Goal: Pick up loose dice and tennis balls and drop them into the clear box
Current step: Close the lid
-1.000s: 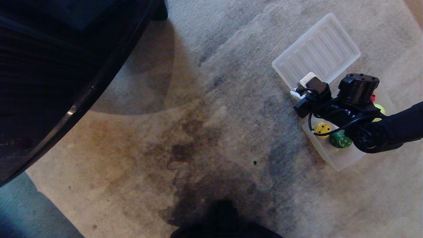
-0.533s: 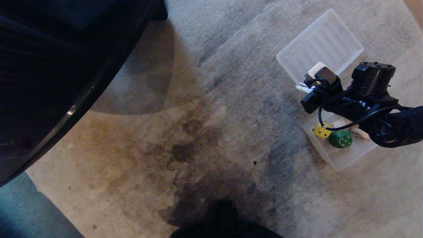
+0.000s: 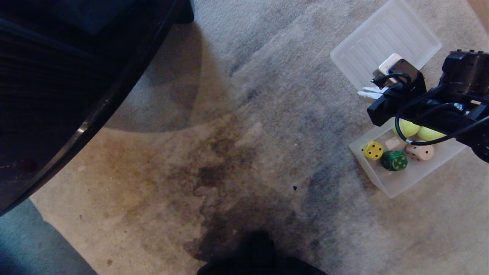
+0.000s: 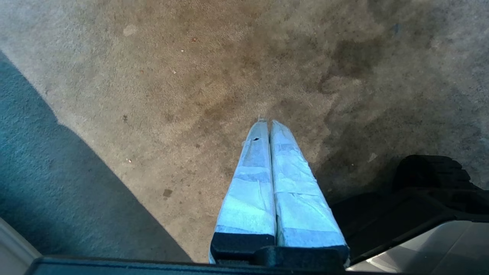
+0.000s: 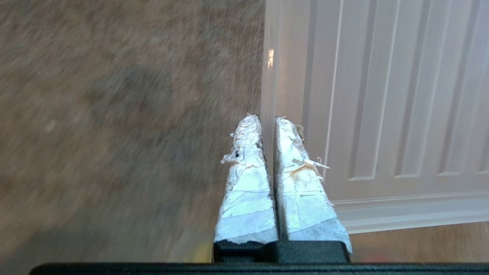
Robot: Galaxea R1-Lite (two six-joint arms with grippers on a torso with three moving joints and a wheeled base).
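The clear box (image 3: 397, 185) lies on the carpet at the right. In it are a yellow die (image 3: 372, 150), a dark green die (image 3: 394, 160), a beige die (image 3: 419, 152) and two tennis balls (image 3: 407, 128) (image 3: 429, 133). My right gripper (image 3: 363, 94) (image 5: 267, 118) hangs above the box's far end, at the edge of the ribbed lid (image 3: 386, 42) (image 5: 382, 95). It is shut, with that edge between its taped fingers. My left gripper (image 4: 266, 123) is shut and empty over bare carpet, outside the head view.
A large dark piece of furniture (image 3: 57, 76) fills the upper left. My own dark base (image 3: 256, 256) shows at the bottom edge. A teal strip of floor (image 3: 23, 244) lies at the lower left, and wooden floor (image 5: 420, 240) shows at the top right corner.
My right arm has lifted and moved slightly to the right. That uncovered the two tennis balls and the beige die. Both grippers stayed shut.
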